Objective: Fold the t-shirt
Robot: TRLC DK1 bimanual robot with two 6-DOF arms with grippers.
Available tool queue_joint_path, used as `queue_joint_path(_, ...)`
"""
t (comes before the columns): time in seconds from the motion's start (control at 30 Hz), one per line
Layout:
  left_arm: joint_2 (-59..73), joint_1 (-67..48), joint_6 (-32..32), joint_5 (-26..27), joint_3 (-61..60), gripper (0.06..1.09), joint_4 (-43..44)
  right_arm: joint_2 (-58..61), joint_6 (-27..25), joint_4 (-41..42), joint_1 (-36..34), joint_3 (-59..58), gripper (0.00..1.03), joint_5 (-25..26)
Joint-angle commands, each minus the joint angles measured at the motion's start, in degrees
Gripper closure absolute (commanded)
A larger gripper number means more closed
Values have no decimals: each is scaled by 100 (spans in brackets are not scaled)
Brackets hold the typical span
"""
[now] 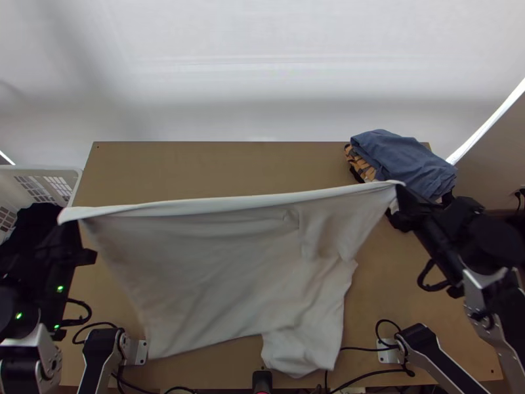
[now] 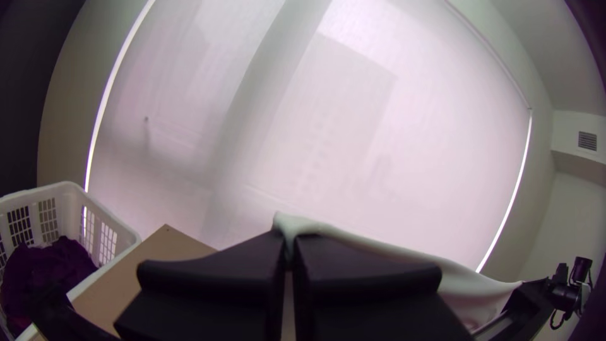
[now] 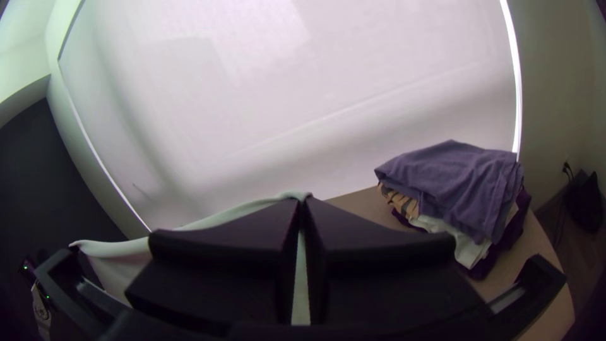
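1. Evidently, the basket is standing at the table's left, holding dark clothing, probably laundry waiting its turn.
2. Beside it, the left gripper is clenching one upper corner of the pale t-shirt, fingers pressed together on the cloth.
3. In the middle, the t-shirt is hanging open between both grippers over the table, its top edge stretching nearly straight. The wide grip is probably serving to pull out creases before folding. Its long axis is running left to right, the right end sitting slightly farther from the near edge. The loose part is pointing towards the near edge, a flap sagging at its right; which end is the collar, I cannot tell.
4. Farther right, the right gripper is pinching the opposite corner, seemingly to balance the pull.
5. Just beyond, a clothes pile is resting at the far right, presumably stacked out of the way.
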Motion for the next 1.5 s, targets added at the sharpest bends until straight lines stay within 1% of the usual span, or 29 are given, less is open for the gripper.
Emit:
queue_joint_path(0.0,411,-36,-227,-215,-216,105,442,392,280,504,-300,-361,100,-79)
queue_joint_path(0.03,622,-71,-288,-224,-251,105,521,551,297,600,-414,-440,100,-220)
queue_joint_path(0.1,1105,-71,-385,-268,-225,105,723,929,385,785,-519,-502,100,-343)
queue_joint_path(0.17,1597,-71,-438,-268,-207,105,1092,1386,429,952,-598,-484,100,-378)
queue_joint_path(0.23,2160,-71,-473,-268,-84,105,1277,1772,438,1075,-686,-387,100,-475)
queue_joint_path(0.37,3232,-71,-596,-198,206,105,1663,2590,420,1497,-818,-141,100,-484)
queue_joint_path(0.53,4568,-71,-649,-171,672,105,2103,3688,403,1576,-976,492,100,-484)
queue_joint_path(0.63,5280,-71,-605,-171,891,105,2586,4321,394,1576,-1038,940,100,-484)
queue_joint_path(0.73,6080,-62,-605,-189,1313,105,2630,4901,403,1506,-1064,1414,100,-484)
queue_joint_path(0.8,6528,-53,-613,-189,1638,105,2569,5288,429,1312,-1064,1784,100,-492)
queue_joint_path(0.93,7266,-36,-710,-189,2262,105,2419,6088,517,530,-1073,2794,100,-484)
queue_joint_path(1.13,8338,26,-939,-171,3414,105,1672,6721,596,258,-1108,3638,100,-484)
queue_joint_path(1.33,9296,184,-1132,-180,4688,105,837,7274,710,-164,-1170,4517,100,-484)
queue_joint_path(1.4,9622,210,-1132,-180,5154,105,363,7494,745,-428,-1187,4860,100,-484)
queue_joint_path(1.47,9956,254,-1176,-171,5699,105,-305,7775,824,-911,-1187,5343,100,-484)
